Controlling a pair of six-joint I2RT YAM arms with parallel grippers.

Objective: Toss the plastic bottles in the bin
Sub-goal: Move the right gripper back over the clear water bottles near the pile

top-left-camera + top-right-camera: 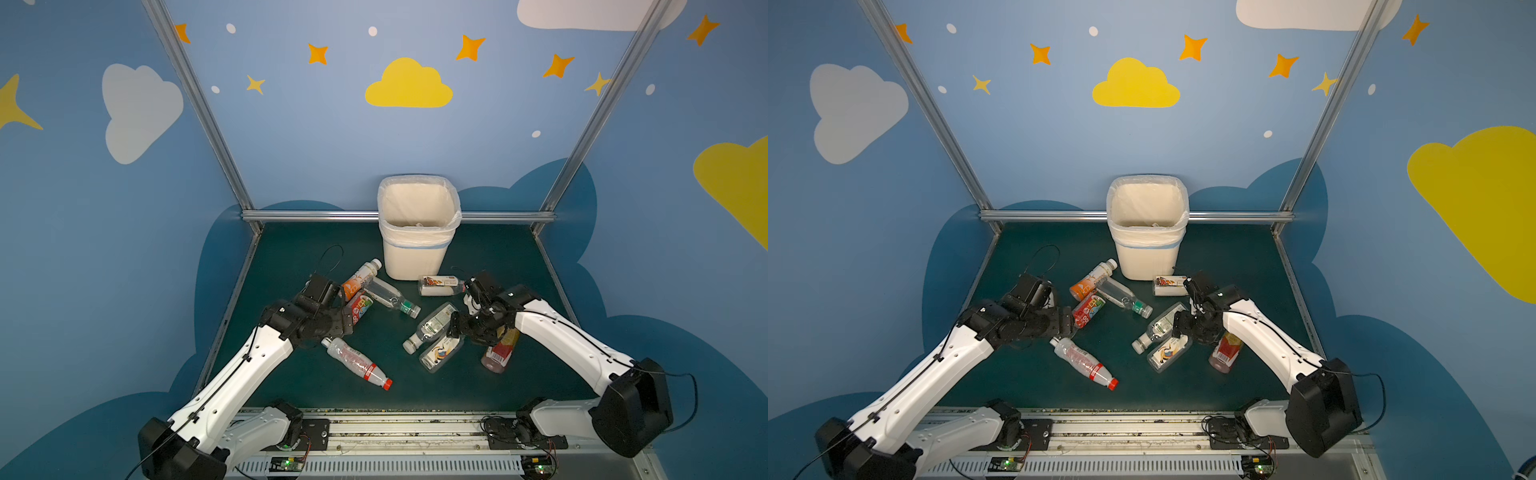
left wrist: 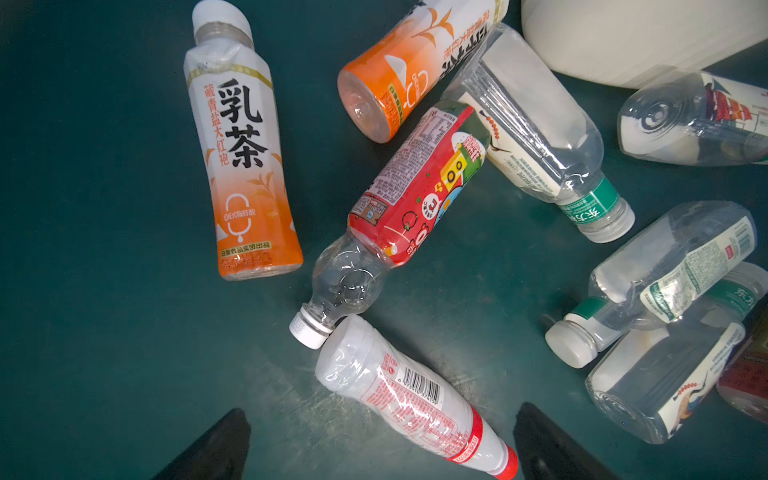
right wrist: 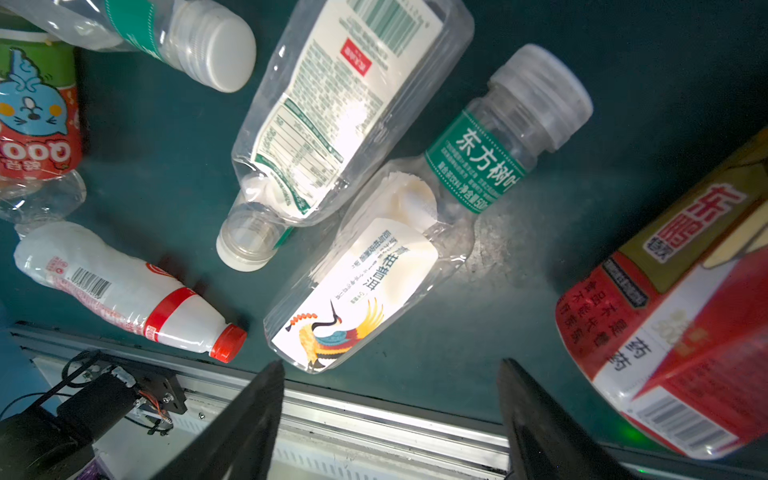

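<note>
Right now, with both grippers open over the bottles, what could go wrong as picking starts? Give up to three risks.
1. The left gripper is open over the red-cap bottle, whose base touches the cap of the red-label bottle; closing may knock that away.
2. The right gripper hangs over the crane-label bottle, with a clear bottle lying against it; it may pinch both.
3. The bin is tall; a low carry could hit its rim.

Left hand [image 2: 382, 409], right hand [image 3: 391, 362]: jaws apart.

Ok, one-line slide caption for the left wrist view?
Open left gripper frames the red-capped bottle; other plastic bottles lie scattered on the green table near the bin.
</note>
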